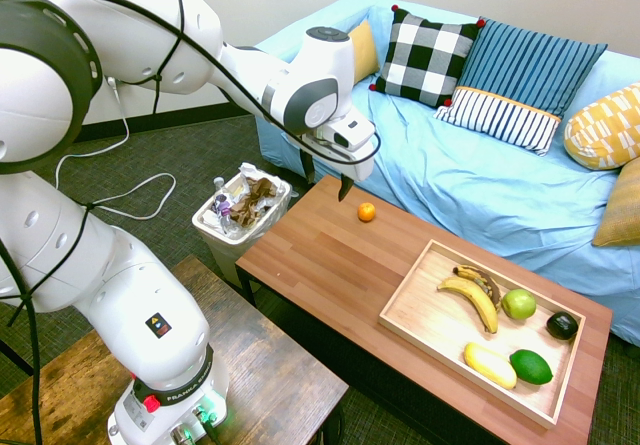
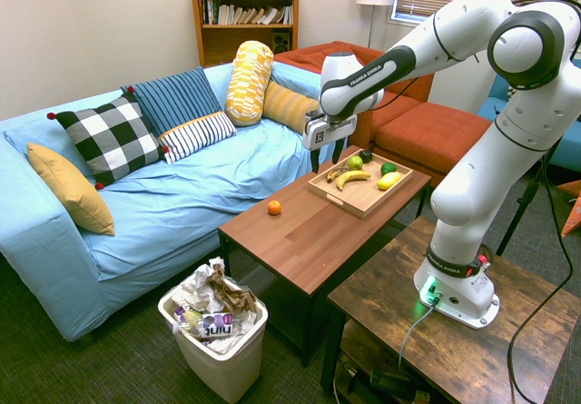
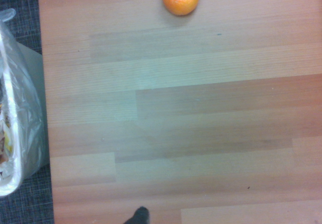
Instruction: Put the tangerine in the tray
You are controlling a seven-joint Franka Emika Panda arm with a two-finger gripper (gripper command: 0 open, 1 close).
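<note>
1. Living-room setting in the first exterior view: a wooden coffee table (image 1: 330, 265) stood before a blue sofa (image 1: 470, 180). The tangerine (image 1: 367, 212) sat alone on the table near its sofa-side edge, well apart from the tray (image 1: 415, 305), which held bananas, an apple and other fruit. The gripper (image 1: 327, 179) hung above the table near the tangerine, fingers parted and holding nothing. By my judgement, nothing of the task was done: approach, grasp and carry all remained.
2. Second exterior view showed the same from the opposite side, adding a bookshelf (image 2: 243, 18) and an orange couch (image 2: 427, 127) unseen in the first.
3. Wrist view showed bare tabletop directly below, the tangerine off-centre, and the waste bin (image 3: 17, 123) beside the table.
</note>
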